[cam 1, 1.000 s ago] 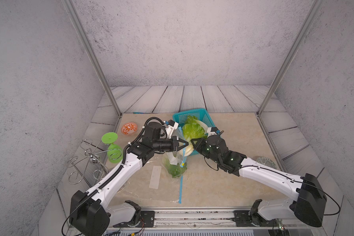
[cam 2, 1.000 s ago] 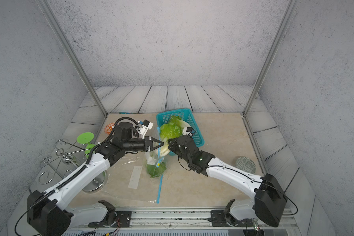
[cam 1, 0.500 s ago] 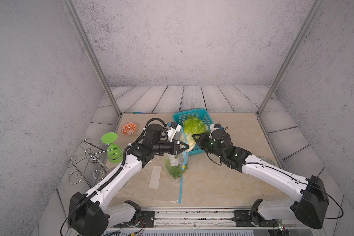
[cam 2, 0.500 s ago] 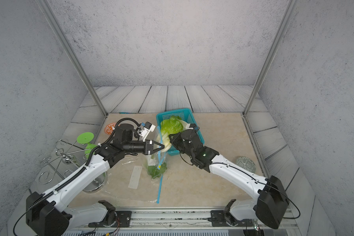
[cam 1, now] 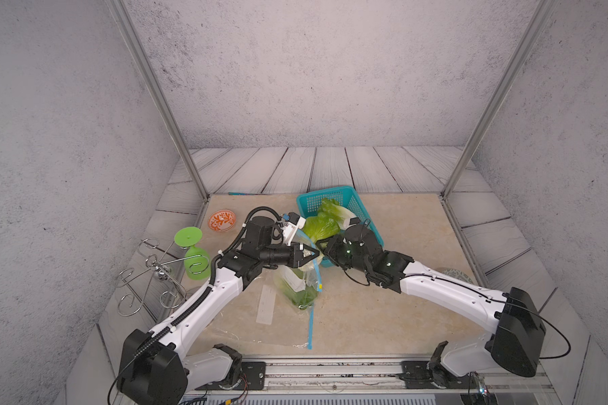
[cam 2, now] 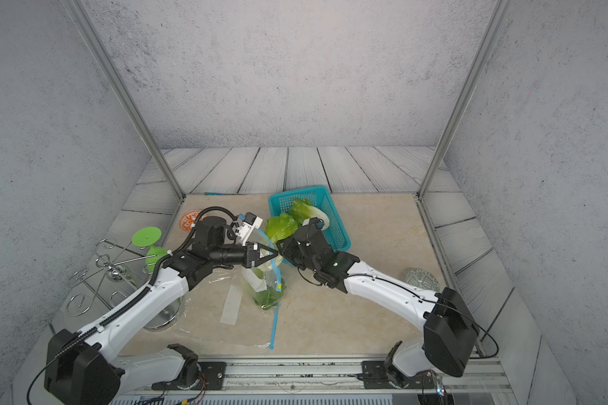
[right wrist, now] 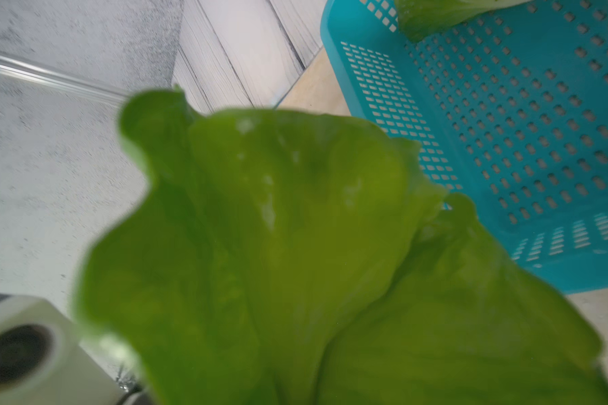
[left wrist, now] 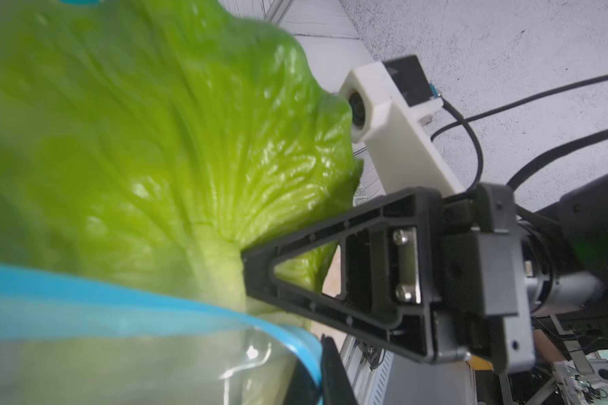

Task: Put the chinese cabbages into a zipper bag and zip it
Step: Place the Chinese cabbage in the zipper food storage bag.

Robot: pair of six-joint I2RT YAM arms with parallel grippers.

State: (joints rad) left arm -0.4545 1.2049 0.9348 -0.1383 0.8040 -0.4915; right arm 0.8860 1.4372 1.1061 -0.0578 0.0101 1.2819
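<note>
Over the tabletop point(cam 1: 383, 315) our left gripper point(cam 1: 312, 254) pinches the bag point(cam 1: 313, 277) by its rim. The right gripper point(cam 1: 325, 247) has brought the second cabbage point(cam 1: 319, 228) to the mouth, just beyond that pinch, ready to drop in. Whether it grips or loosens, we cannot tell.

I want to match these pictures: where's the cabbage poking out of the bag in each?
Both top views: cabbage mid-table, beside the teal basket.
Left wrist: cabbage close up, entering the bag.
Right wrist: blurred leaves filling the foreground.
Shared landmark: teal basket, in top and right wrist views.
</note>
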